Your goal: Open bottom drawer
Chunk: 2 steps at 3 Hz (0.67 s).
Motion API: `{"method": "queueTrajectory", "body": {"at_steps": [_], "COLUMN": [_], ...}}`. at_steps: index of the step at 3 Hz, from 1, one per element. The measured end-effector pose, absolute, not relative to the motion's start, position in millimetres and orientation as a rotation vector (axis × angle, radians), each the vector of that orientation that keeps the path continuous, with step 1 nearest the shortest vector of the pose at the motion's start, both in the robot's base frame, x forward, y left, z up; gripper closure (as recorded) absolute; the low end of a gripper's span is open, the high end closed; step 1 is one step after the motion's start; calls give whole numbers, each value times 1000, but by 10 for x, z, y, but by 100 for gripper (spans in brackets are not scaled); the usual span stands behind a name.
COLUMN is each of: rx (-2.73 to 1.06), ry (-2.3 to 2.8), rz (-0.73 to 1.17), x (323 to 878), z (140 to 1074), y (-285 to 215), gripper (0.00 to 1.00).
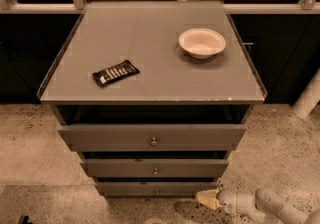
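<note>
The grey cabinet has three drawers stacked at its front. The bottom drawer (156, 188) is the lowest and narrowest grey front, with a tiny round metal knob (156, 191) at its centre. It sits close to the floor. My gripper (207, 198) comes in from the lower right, low over the floor. Its pale tip points left and lies in front of the bottom drawer's lower right corner. It is apart from the knob.
On the cabinet top (150, 63) lie a dark snack bar wrapper (115, 72) and a white bowl (202, 42). The top drawer (152, 137) and middle drawer (155, 167) are above. Speckled floor surrounds the cabinet. A white pole (309, 95) stands at right.
</note>
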<state>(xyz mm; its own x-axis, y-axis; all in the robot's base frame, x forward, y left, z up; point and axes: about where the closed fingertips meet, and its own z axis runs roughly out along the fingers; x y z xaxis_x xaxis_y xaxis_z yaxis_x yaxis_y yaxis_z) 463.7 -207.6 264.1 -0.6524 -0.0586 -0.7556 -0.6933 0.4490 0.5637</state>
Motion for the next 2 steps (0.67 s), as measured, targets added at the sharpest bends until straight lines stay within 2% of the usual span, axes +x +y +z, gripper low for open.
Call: {"method": "queueTrajectory", "body": {"at_steps": [1, 2], "rx": [-722, -716], "ry": [1982, 1986], "rz": [1246, 1238], "x": [4886, 4887], "z": [2580, 2548], "y": [-2012, -1985], "gripper": [100, 100]}}
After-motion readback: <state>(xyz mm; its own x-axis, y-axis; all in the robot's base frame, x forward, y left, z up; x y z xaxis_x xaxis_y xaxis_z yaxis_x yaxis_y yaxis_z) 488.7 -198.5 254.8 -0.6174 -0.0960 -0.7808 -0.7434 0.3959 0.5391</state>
